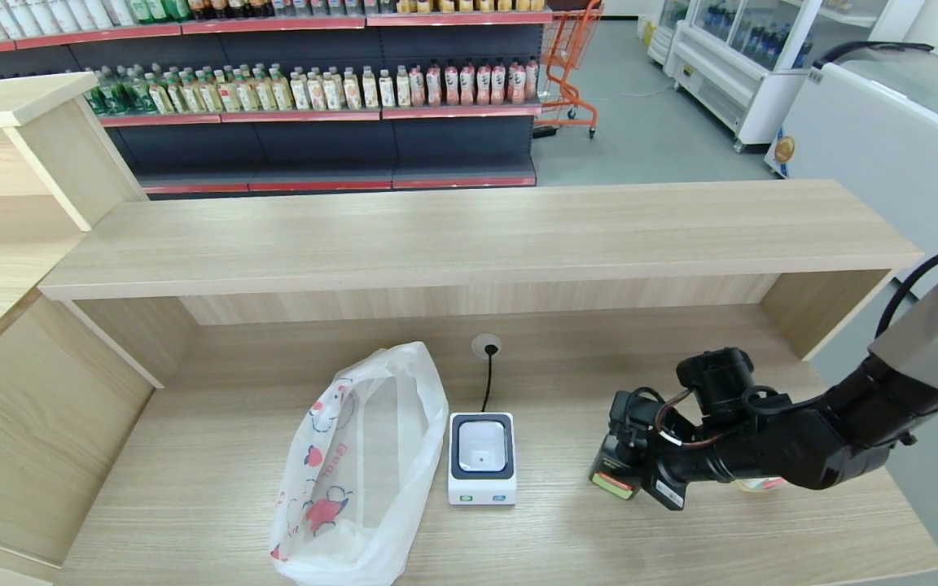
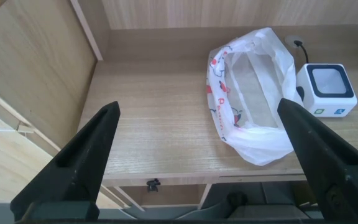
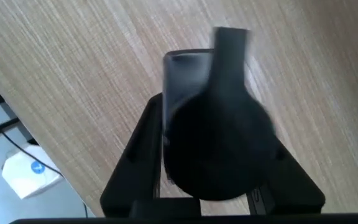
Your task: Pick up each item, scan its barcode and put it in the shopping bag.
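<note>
Item (image 3: 219, 137), dark and boxy, is sitting clamped in my right gripper (image 1: 625, 474). That gripper is hanging low over the counter (image 1: 192, 505), right of the scanner (image 1: 481, 456). I am seeing a red and green label on the item's end. My left gripper (image 2: 199, 107) is hanging with fingers spread wide, holding nothing, by the counter's near edge, left of the bag (image 1: 359, 464). The bag is lying open just left of the scanner. A black cable (image 1: 488, 378) is running back from the scanner. Beyond the raised ledge (image 1: 469, 228), shelves (image 1: 314, 114) are carrying rows of bottles.
</note>
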Robot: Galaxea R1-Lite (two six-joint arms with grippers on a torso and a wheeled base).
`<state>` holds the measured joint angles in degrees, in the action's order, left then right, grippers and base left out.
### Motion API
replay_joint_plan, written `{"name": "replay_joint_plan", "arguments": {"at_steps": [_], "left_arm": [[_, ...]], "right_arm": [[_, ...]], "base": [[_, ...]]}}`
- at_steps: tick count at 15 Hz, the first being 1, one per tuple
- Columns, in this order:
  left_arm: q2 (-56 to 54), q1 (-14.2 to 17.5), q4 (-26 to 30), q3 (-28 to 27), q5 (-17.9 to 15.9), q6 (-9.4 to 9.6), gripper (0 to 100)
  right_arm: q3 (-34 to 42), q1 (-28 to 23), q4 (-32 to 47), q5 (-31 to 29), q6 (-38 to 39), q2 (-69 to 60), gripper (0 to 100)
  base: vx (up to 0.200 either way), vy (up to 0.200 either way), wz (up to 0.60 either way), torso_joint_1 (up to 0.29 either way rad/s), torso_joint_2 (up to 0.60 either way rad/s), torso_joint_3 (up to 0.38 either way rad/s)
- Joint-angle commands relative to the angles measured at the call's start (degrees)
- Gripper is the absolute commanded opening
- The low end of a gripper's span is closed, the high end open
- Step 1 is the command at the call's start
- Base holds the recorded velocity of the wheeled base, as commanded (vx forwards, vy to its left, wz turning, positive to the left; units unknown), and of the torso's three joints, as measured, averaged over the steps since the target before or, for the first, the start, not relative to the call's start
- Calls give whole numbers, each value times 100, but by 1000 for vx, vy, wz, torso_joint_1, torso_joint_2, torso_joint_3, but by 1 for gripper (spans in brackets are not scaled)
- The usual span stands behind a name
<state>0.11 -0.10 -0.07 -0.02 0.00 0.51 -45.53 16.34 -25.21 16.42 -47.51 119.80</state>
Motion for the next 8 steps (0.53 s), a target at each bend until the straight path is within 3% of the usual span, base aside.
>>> {"name": "replay_joint_plan", "arguments": {"at_steps": [1, 3, 6, 8], "left_arm": [[7, 1, -1, 2, 0, 2, 100], [7, 1, -1, 2, 0, 2, 100], [-2, 1, -1, 2, 0, 2, 100], [-2, 1, -1, 2, 0, 2, 100]], "right_arm": [[18, -8, -19, 1, 5, -202, 0], [176, -131, -160, 10, 374, -677, 0], [537, -438, -291, -34, 2096, -1978, 0], [994, -851, -397, -42, 2044, -2725, 0]], "base": [[0, 0, 0, 0, 0, 0], [0, 0, 0, 0, 0, 0], [0, 0, 0, 0, 0, 0], [0, 0, 0, 0, 0, 0]]}}
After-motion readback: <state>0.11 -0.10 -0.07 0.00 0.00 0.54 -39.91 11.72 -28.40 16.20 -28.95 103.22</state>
